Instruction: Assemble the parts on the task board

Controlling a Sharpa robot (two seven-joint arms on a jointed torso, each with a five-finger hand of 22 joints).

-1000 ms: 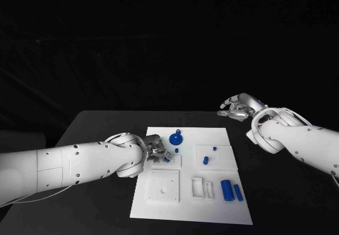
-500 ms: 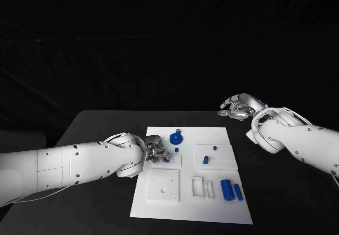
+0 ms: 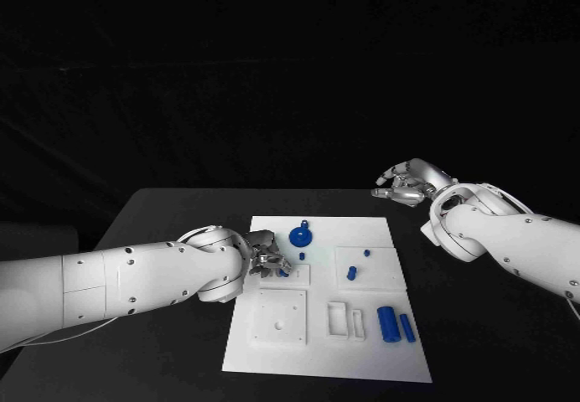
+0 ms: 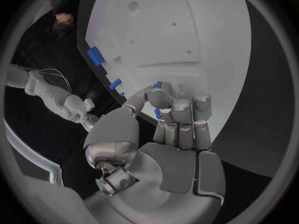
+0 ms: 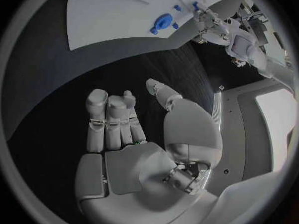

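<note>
task board (image 3: 324, 352): white plate at table centre, blue parts (image 3: 389, 325) at its 4 o'clock.
small blue part (image 4: 157, 85): pinched at board's 9 o'clock edge.
left hand (image 3: 268, 260): fingers curled on that part.
right hand (image 3: 405, 186): off board at 1 o'clock, fingers curled in, held nothing.

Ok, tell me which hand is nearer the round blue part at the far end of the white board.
Left. The left hand is at the board's left edge, just near of the round blue part. The right hand hangs off the board, beyond its far right corner.
</note>
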